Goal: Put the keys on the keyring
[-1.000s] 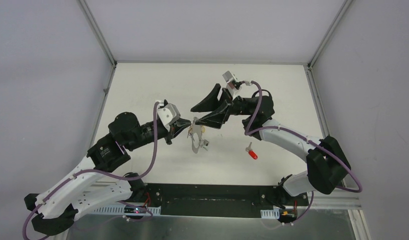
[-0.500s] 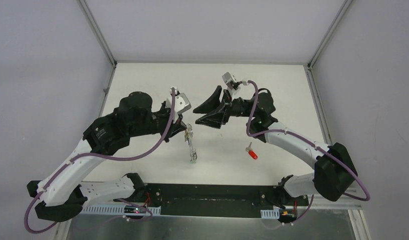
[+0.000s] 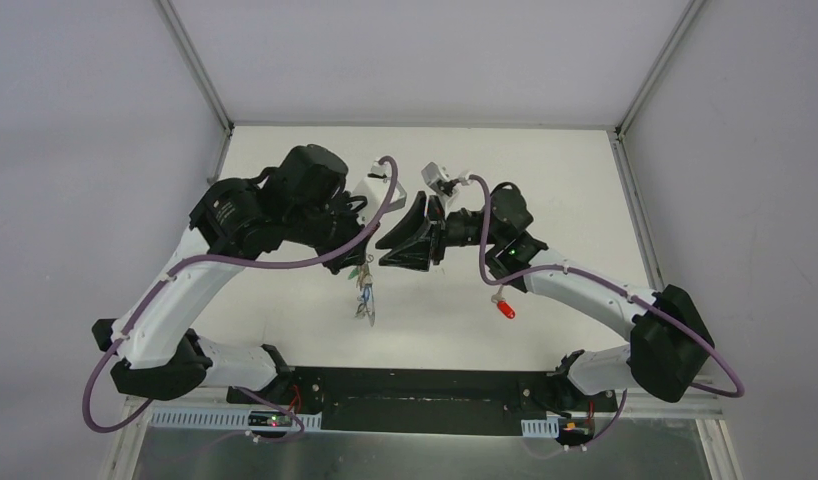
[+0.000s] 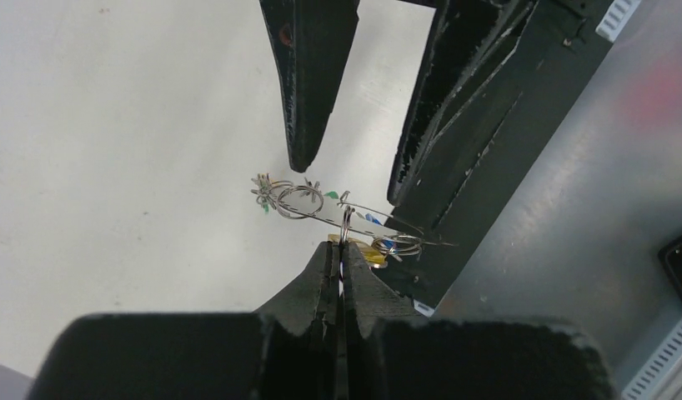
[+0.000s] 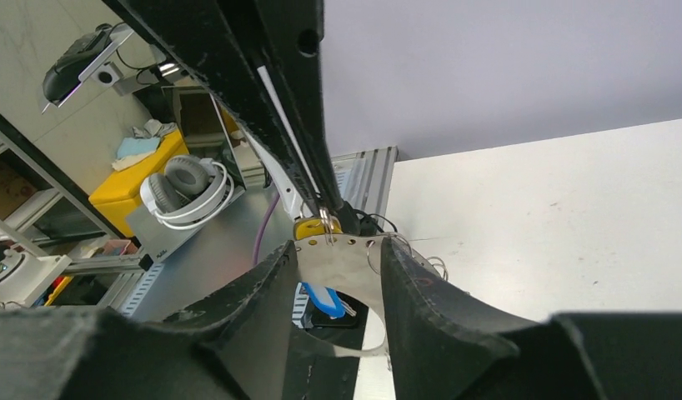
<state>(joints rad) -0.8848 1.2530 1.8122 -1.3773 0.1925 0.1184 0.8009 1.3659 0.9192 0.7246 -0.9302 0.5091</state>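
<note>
While the left claw [image 4: 341,247] is pinched shut on the top edge of the keyring [image 5: 346,260], the hoop hangs in the air above the middle of the white tabletop [image 3: 285,315]. A yellow key [image 5: 308,227] sits at its top and a blue key [image 5: 324,298] lower down. The right claw [image 3: 383,254] stands about half open, the hoop just in front of its fingertips; whether it touches, I cannot tell. A red key [image 3: 505,308] lies alone on the tabletop, right of the middle and nearer the near edge. Grey walls [image 3: 415,60] close the far side. Since a second ago the left claw has turned almost in place, the hoop has turned edge-on, and the right claw has slid left and narrowed. The red key has stayed.
</note>
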